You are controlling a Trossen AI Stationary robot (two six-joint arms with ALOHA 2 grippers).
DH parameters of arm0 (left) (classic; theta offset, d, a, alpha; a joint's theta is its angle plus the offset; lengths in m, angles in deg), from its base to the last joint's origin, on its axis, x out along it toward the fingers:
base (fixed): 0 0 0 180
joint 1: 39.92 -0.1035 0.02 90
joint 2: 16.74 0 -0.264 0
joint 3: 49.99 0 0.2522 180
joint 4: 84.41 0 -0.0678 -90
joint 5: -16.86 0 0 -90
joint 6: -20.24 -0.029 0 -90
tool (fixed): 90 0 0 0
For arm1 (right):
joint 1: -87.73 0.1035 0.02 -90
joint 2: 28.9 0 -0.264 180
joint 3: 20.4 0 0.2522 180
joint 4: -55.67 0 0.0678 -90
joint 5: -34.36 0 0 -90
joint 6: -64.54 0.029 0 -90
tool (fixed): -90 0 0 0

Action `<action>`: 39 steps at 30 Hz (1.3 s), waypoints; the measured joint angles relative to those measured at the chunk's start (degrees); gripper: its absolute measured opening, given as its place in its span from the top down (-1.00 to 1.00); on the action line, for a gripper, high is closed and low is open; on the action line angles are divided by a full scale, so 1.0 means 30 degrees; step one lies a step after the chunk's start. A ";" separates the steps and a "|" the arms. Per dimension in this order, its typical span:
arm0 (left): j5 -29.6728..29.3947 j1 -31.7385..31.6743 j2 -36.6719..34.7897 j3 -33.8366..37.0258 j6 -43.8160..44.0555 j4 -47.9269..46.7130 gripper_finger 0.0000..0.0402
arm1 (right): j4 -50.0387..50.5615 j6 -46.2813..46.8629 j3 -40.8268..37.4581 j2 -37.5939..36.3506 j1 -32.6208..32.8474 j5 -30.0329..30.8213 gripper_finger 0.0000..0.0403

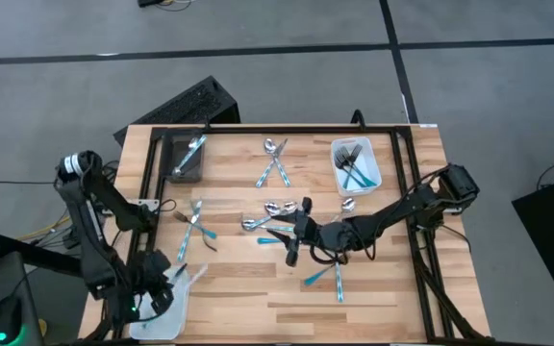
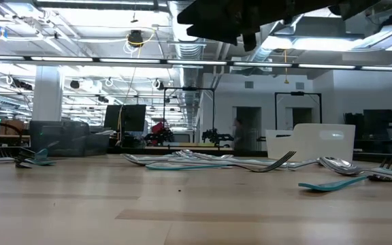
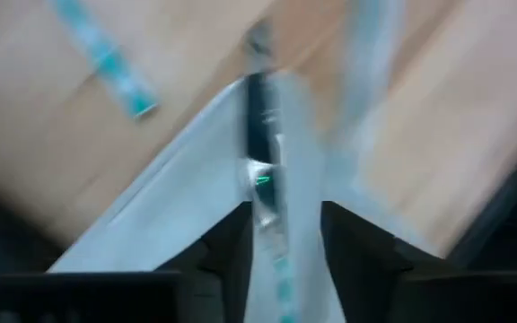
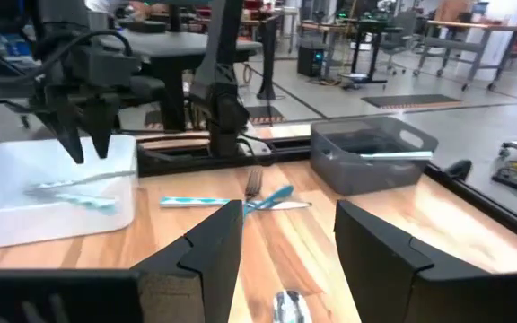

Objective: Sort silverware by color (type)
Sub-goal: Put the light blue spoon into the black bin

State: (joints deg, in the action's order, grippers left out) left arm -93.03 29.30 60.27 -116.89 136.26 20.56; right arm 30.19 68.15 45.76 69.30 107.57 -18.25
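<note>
Teal-handled silverware lies scattered on the middle of the wooden table: spoons, spoons and a knife, forks, and two pieces near the front. My left gripper hangs open, fingers pointing down, just above a white tray at the near left corner. Two pieces of silverware are at that tray, one below the fingers and one slanting out over its right rim. My right gripper is open and holds nothing, high over the middle of the table, with a spoon head beneath it.
A dark grey bin at the far left holds one piece. A white tray at the far right holds forks. Black rails run along the table's left, right and far sides. Bare wood lies at the near middle.
</note>
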 joint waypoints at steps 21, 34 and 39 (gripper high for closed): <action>-0.7085 -0.2861 -0.2346 0.0000 -0.4328 -0.3351 0.13 | 0.3320 0.2538 -0.0007 0.0000 0.0105 0.0153 0.00; -1.5787 -0.7479 -0.2364 0.0664 -1.1245 -0.3431 0.13 | 0.7917 0.4999 -0.0007 0.0007 -0.2194 0.1661 0.10; -1.3454 -1.1720 -0.3135 0.1349 -1.5349 -0.3073 0.13 | 0.7914 0.4679 -0.0007 0.0007 -0.5020 0.0564 0.12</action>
State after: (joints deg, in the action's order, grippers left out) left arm -133.39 -5.86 50.87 -112.85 90.21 11.34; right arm 53.93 82.19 45.74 69.32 92.51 -16.56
